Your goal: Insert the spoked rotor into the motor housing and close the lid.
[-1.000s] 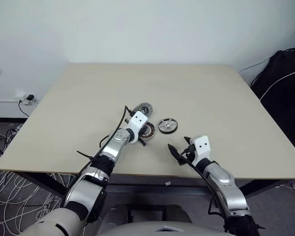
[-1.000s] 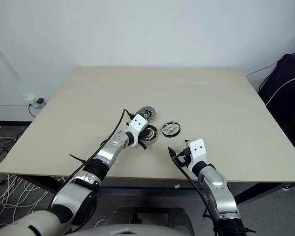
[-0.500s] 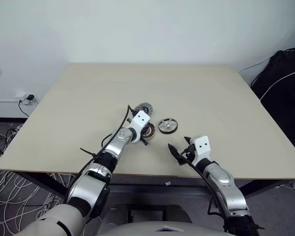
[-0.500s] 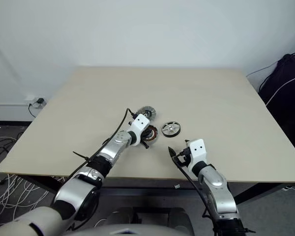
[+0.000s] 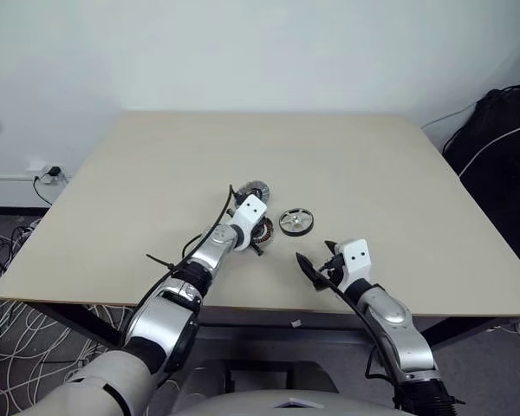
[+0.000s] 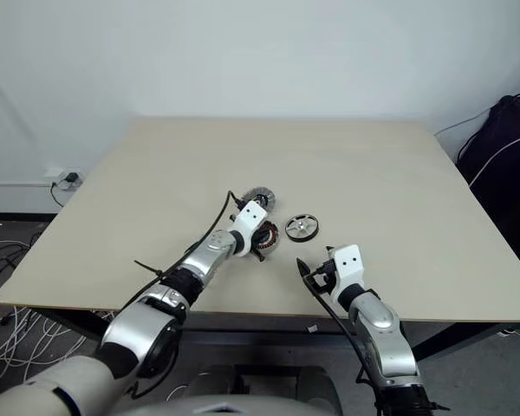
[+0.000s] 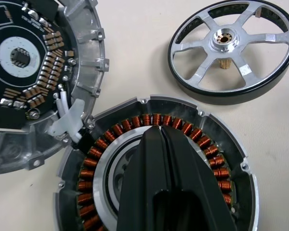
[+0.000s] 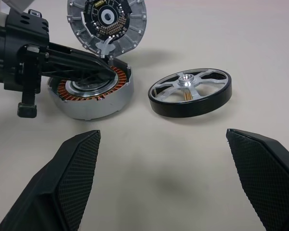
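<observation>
The motor housing (image 7: 216, 166), a disc with a copper ring of windings, lies near the table's front middle. My left gripper (image 7: 160, 131) is shut, empty, with its tips over the housing's silver centre; I cannot tell if they touch it. Just behind the housing lies the lid (image 5: 254, 190), ribbed silver, its dark circuit side (image 7: 19, 62) facing up. To the right of the housing, apart from it, the spoked rotor (image 5: 295, 222) lies flat, dark rim and silver spokes (image 8: 190, 92). My right gripper (image 5: 315, 256) hovers open and empty in front of the rotor, with its fingers (image 8: 77, 178) wide apart.
The beige table (image 5: 373, 165) has bare surface behind and on both sides of the parts. Its front edge runs just under my right gripper. A black bag (image 5: 503, 130) stands off the table's right side. Cables (image 5: 4, 338) lie on the floor at the left.
The left forearm has swung a little to the right while its shut gripper stays over the housing. The right arm and the three parts have not moved.
</observation>
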### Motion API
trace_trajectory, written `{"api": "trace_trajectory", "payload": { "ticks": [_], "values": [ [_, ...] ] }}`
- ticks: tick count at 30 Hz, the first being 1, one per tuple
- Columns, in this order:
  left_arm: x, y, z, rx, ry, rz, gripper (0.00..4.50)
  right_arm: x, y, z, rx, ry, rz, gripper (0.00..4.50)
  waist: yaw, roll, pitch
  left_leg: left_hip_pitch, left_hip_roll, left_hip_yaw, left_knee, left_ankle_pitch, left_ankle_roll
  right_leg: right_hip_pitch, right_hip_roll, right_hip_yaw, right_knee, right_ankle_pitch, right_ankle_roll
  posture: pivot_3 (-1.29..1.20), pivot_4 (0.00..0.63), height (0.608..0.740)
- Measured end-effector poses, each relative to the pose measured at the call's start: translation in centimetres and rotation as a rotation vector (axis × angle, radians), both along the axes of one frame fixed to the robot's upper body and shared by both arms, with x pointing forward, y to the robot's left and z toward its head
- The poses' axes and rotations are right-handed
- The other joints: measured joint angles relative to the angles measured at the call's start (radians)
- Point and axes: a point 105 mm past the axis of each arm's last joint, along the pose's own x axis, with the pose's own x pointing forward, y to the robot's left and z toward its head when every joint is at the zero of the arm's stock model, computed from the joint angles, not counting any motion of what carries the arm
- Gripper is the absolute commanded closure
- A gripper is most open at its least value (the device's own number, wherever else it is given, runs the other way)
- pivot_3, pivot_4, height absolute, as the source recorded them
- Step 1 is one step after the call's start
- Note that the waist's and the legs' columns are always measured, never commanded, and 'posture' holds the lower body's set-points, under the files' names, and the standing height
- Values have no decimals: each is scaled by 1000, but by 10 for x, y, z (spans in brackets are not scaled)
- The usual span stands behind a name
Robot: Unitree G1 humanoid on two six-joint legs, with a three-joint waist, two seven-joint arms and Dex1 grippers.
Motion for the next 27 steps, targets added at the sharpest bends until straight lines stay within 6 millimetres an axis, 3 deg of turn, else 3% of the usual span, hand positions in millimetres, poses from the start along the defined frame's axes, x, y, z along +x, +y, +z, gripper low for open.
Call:
{"api": "trace_trajectory", "payload": {
  "ticks": [12,18,23,27],
  "values": [
    [-1,-13,0,-16,14,-15,4458,1,0,1,0,-3,0,0,1,0,0,0,0,0,0,0,0,0,0,0,0,0,0,0,0,740],
    [7,-14,18,-83,-39,-10,4458,1,-2,1,-1,-5,-8,0,-1,0,0,0,0,0,0,0,0,0,0,0,0,0,0,0,0,740],
    [16,-5,47,-142,-133,-2,4458,1,-2,2,-1,-5,-7,0,-2,0,0,0,0,0,0,0,0,0,0,0,0,0,0,0,0,740],
    [8,15,38,-134,-113,23,4458,1,-2,2,0,-6,-5,0,-4,0,0,0,0,0,0,0,0,0,0,0,0,0,0,0,0,740]
  ]
}}
